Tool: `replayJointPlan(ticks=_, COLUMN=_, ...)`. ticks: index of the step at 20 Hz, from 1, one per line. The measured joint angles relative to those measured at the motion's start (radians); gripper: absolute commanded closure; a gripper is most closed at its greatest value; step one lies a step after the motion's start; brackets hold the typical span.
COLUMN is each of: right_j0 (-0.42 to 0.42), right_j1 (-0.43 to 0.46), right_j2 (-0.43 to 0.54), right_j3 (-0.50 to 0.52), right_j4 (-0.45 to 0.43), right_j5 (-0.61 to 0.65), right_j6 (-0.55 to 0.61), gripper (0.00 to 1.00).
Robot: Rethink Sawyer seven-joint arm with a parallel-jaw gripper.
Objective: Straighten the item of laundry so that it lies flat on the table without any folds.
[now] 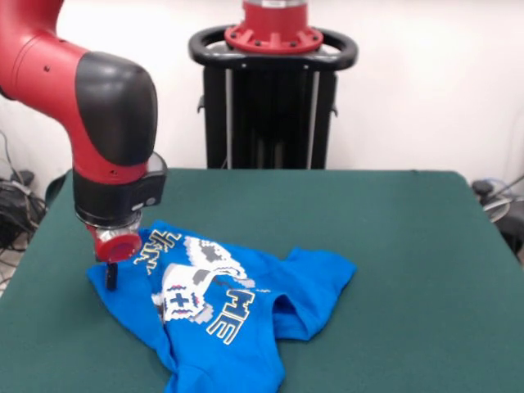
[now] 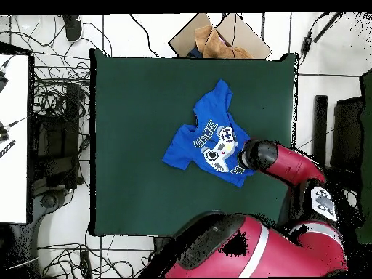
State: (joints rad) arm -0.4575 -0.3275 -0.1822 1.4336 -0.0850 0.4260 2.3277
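Note:
The item of laundry (image 1: 246,307), a bright blue T-shirt with white print, lies crumpled and folded on the green table (image 1: 393,246), left of centre near the front edge. Its printed front is creased and doubled over. My gripper (image 1: 110,276) points straight down at the shirt's left edge, at table level. It shows as one narrow dark tip pressed together on the cloth. In the overhead view the shirt (image 2: 207,138) lies right of the table's (image 2: 131,145) middle, and the arm's wrist (image 2: 258,155) covers its right edge and hides the gripper.
The black pedestal (image 1: 273,98) stands behind the table's far edge. Cables and boxes lie on the floor around the table (image 2: 58,109). A brown bag (image 2: 218,40) sits beyond the table's top edge in the overhead view.

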Motion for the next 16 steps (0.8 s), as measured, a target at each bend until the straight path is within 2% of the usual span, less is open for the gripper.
replayJointPlan(ticks=13, right_j0=-0.034, right_j1=-0.063, right_j2=0.003, right_j3=0.001, right_j4=-0.032, right_j5=0.007, right_j6=0.0, gripper=0.0)
replayJointPlan(ticks=16, right_j0=-0.064, right_j1=-0.082, right_j2=0.034, right_j3=-0.007, right_j4=-0.043, right_j5=0.032, right_j6=-0.013, gripper=0.0)
